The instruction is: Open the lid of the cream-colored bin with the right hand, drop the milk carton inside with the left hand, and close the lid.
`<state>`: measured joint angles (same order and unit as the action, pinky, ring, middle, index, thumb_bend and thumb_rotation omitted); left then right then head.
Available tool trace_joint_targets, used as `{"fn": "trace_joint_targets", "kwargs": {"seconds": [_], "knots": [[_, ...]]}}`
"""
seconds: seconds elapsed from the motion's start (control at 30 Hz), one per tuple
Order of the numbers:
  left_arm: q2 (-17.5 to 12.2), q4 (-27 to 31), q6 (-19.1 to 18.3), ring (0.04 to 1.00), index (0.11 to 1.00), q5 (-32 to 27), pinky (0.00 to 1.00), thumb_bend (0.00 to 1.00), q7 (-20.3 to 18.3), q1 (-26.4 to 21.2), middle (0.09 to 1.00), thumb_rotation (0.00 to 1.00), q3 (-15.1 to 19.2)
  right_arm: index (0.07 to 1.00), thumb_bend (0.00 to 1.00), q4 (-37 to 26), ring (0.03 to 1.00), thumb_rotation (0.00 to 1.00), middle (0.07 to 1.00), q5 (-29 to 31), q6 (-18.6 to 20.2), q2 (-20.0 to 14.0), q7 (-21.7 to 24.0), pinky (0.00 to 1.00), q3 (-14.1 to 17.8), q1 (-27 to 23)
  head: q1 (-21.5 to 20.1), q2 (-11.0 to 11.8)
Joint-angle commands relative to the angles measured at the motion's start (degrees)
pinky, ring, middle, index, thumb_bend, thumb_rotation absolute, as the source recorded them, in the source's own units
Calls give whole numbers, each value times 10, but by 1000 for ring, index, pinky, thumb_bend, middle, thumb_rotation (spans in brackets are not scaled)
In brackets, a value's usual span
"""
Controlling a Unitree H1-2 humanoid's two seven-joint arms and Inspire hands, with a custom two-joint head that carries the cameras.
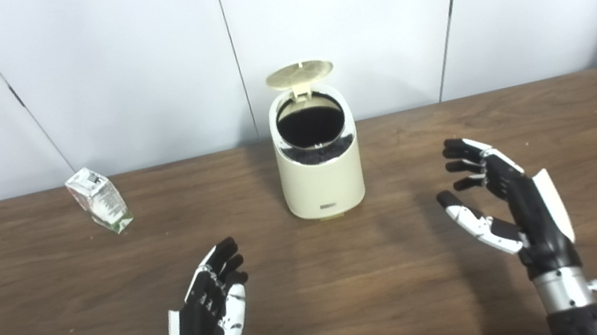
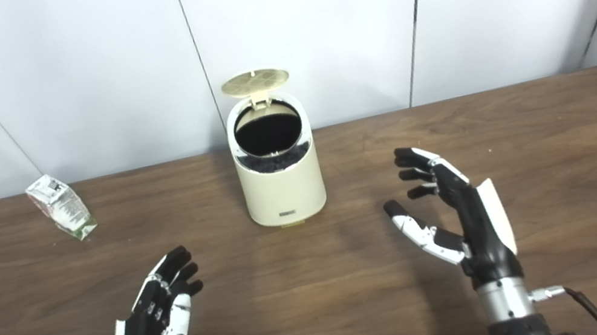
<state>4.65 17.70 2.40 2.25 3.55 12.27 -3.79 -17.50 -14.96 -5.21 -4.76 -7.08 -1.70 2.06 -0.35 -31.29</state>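
Right hand (image 1: 503,199), black with white plastic panels and a metal wrist cuff, hangs above the tabletop (image 1: 574,131) to the right of the bin (image 1: 320,170), fingers curled loosely and spread apart, thumb held out toward the left, nothing in its hold. Left hand (image 1: 210,312), of the same black and white build, hangs above the tabletop near the front edge with its fingers slightly bent, close side by side and pointing toward the far wall; it holds nothing and touches no object. Bin is a smooth, cream-colored plastic tub with rounded sides and a sloped top, standing upright at the middle of the tabletop near the back. Its round lid (image 1: 299,73) is hinged at the rear and stands raised, showing a ribbed underside. Opening is an oval with a dark interior; contents cannot be made out. Milk carton (image 1: 98,201), a small boxy pack in white with green print, rests tilted on the far left of the tabletop, well apart from the bin and both hands. Tabletop is dark brown wood grain with rounded corners. Wall (image 1: 133,67) behind is plain white panels with thin dark seams.
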Motion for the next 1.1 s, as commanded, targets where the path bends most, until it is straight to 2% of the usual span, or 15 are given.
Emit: {"fn": "trace_joint_targets", "kwargs": {"seconds": [0.0, 0.07, 0.17, 0.4, 0.53, 0.73, 0.83, 0.87, 0.9, 0.97, 1.07], "knots": [[-3, 16, 13, 840, 841, 1, 785, 162, -3, 5, 857, 394, 2, 756, 190, -23, 734, 276, 770, 16, -24, 10, 0, 634, 2, 12, -1, -1], [-1, 12, 18, 831, 831, 1, 776, 165, -2, 4, 849, 389, 3, 756, 206, -14, 737, 209, 772, 24, -36, 16, -3, 635, 3, 24, -3, -1], [0, 11, 19, 834, 834, 1, 778, 161, -1, 3, 851, 380, 3, 757, 206, 6, 740, 182, 772, 37, -60, 19, -1, 633, 5, 37, -5, 1], [1, 16, 23, 832, 833, 11, 774, 168, 0, 7, 850, 413, -2, 763, 216, 39, 770, 231, 788, 79, -84, 15, 16, 675, 11, 38, 5, -4], [1, 16, 23, 831, 834, 8, 774, 167, -2, 7, 851, 446, -3, 765, 213, 42, 766, 206, 787, 68, -83, 13, 14, 666, 17, 35, 10, -4], [3, 32, 9, 829, 829, 13, 776, 181, -1, 14, 846, 427, -7, 758, 211, 51, 733, 188, 768, 54, -88, 10, 14, 627, 19, 34, 15, -13], [5, 33, 11, 830, 830, 42, 788, 189, 10, 16, 842, 420, -7, 759, 215, 50, 734, 183, 769, 45, -84, 10, 14, 627, 19, 34, 18, -16], [4, 32, 14, 829, 830, 58, 786, 199, 15, 16, 840, 397, -7, 760, 216, 49, 735, 175, 770, 44, -82, 11, 14, 628, 19, 35, 19, -15], [4, 32, 14, 826, 829, 76, 769, 231, 19, 16, 836, 327, -7, 760, 219, 48, 739, 165, 773, 44, -80, 12, 14, 632, 19, 35, 16, -11], [1, 35, 12, 819, 824, 112, 752, 294, 26, 15, 827, 299, -8, 760, 225, 48, 741, 173, 774, 47, -80, 13, 14, 636, 19, 36, 16, -15], [-1, 58, 11, 788, 788, 136, 718, 471, 23, 8, 797, 246, -10, 760, 226, 53, 744, 190, 777, 54, -83, 11, 16, 639, 21, 34, 22, -15]]}}
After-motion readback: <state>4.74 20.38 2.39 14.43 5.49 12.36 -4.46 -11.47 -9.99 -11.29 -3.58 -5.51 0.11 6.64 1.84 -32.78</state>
